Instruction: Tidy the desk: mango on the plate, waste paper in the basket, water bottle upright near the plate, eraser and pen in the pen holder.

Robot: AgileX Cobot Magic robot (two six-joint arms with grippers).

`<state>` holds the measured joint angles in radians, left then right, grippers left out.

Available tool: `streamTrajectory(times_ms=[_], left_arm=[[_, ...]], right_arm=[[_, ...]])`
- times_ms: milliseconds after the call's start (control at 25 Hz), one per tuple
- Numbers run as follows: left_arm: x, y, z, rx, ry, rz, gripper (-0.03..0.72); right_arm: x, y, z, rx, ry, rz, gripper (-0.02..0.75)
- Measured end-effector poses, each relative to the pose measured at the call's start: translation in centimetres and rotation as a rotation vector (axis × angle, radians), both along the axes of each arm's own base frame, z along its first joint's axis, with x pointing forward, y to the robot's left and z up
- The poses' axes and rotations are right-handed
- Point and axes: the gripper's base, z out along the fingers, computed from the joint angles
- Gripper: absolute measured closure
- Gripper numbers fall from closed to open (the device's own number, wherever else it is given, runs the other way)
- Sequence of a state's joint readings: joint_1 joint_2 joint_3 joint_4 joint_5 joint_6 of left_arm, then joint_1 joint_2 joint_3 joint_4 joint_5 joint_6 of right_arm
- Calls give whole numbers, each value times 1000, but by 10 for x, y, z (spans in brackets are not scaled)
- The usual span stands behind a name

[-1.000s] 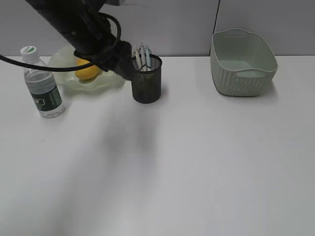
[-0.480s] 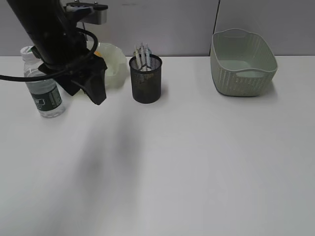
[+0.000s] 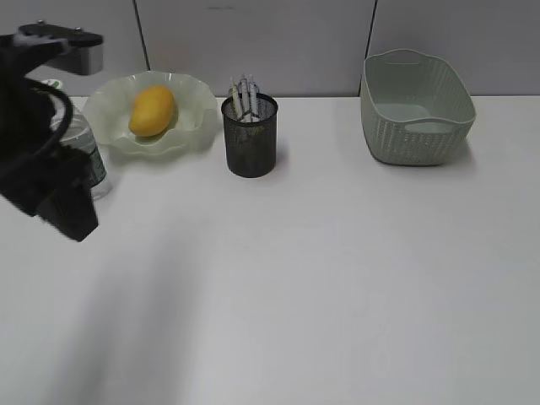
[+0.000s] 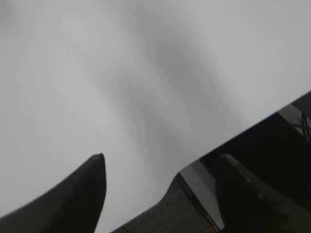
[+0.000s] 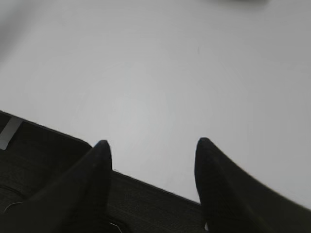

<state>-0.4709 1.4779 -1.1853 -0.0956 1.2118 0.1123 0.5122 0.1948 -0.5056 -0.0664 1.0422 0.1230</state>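
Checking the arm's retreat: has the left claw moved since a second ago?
Yes. The left claw has moved left and toward the camera, away from the pen holder, now in front of the water bottle.

So the exterior cam sits in front of the counter (image 3: 337,278) around chest height, looking down at a slant toward the back wall, far enough off to catch the whole spread from plate (image 3: 110,114) to basket (image 3: 415,126). The left wrist cam rides right behind the left claw (image 4: 160,162), aimed down at bare counter and its front edge, very close. Right wrist cam is the same deal behind the right claw (image 5: 151,145). All three share only the white counter surface.
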Motion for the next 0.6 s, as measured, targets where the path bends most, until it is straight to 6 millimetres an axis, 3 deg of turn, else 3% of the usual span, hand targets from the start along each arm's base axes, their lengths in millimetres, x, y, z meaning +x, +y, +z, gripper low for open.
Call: streamTrajectory(times_ms=[400, 600], left_arm=[[-112, 58, 18, -121, -239, 8, 163], [-175, 90, 28, -238, -455, 25, 165]], right_arm=[[0, 0, 0, 0, 0, 0, 300], [0, 0, 0, -1, 0, 0, 300]])
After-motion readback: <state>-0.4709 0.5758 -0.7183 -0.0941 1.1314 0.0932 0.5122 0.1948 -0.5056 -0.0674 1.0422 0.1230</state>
